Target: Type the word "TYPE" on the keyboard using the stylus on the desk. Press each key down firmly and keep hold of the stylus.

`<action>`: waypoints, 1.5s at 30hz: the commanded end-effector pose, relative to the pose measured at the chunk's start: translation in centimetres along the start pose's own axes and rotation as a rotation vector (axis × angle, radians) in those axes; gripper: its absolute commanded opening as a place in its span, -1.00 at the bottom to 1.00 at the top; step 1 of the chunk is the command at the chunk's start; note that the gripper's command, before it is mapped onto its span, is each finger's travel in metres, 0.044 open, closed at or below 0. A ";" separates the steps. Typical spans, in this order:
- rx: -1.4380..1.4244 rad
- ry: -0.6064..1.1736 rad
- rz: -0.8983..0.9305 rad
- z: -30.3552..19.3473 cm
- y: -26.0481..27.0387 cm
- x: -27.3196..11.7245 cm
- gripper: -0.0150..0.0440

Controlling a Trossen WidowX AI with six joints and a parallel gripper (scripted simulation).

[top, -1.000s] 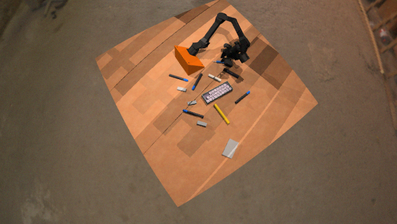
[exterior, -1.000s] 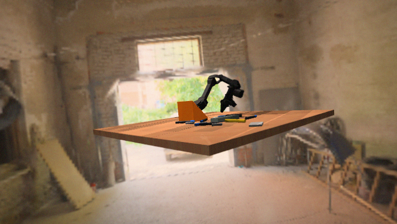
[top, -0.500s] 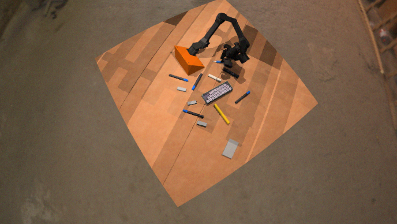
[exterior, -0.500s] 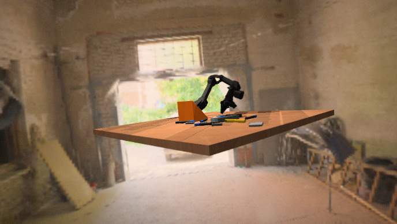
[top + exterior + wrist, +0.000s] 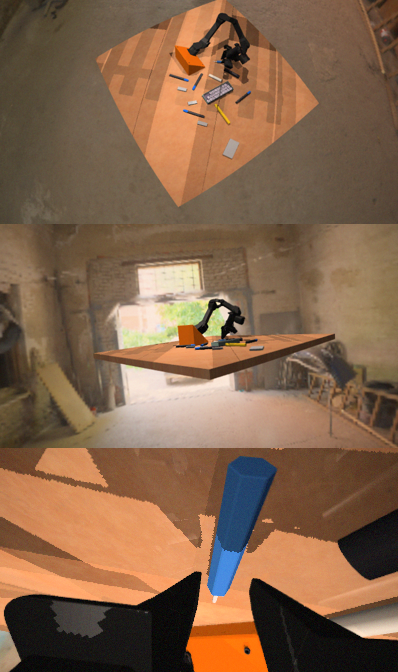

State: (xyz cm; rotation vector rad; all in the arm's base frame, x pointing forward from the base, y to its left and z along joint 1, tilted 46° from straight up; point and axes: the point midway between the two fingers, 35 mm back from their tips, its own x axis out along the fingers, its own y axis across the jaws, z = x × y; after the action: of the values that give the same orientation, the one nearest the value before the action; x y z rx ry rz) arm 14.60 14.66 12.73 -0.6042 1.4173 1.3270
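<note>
The blue stylus [image 5: 218, 62] [image 5: 240, 503] with a pale tip lies on the table near the orange base. My gripper [image 5: 223, 336] [image 5: 225, 581] is partly open and holds nothing. It points down low over the stylus, and in the wrist view the stylus's tip end shows between the two fingertips. Whether the fingers touch it cannot be told. The keyboard [image 5: 217, 92] [image 5: 226, 342] lies apart from the gripper, below it in the top view; single key letters are too small to read.
A black cylinder [image 5: 232, 73] [image 5: 372, 548] and a white one [image 5: 215, 78] [image 5: 377, 620] lie close to the stylus. Several black-and-blue pens, a yellow marker [image 5: 223, 114], small grey blocks and a grey plate [image 5: 231, 148] lie around the keyboard. The orange wedge [image 5: 188, 60] carries the arm.
</note>
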 end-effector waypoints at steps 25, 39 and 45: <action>0.000 0.001 0.002 0.6 0.0 1.1 -0.34; 0.000 0.002 0.001 0.2 0.0 0.4 -0.49; 0.001 0.004 0.000 -1.3 -0.1 -2.1 -0.49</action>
State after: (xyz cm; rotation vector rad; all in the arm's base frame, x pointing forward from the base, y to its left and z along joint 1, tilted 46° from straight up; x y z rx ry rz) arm 14.77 13.99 13.28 -0.5965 1.4277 1.3287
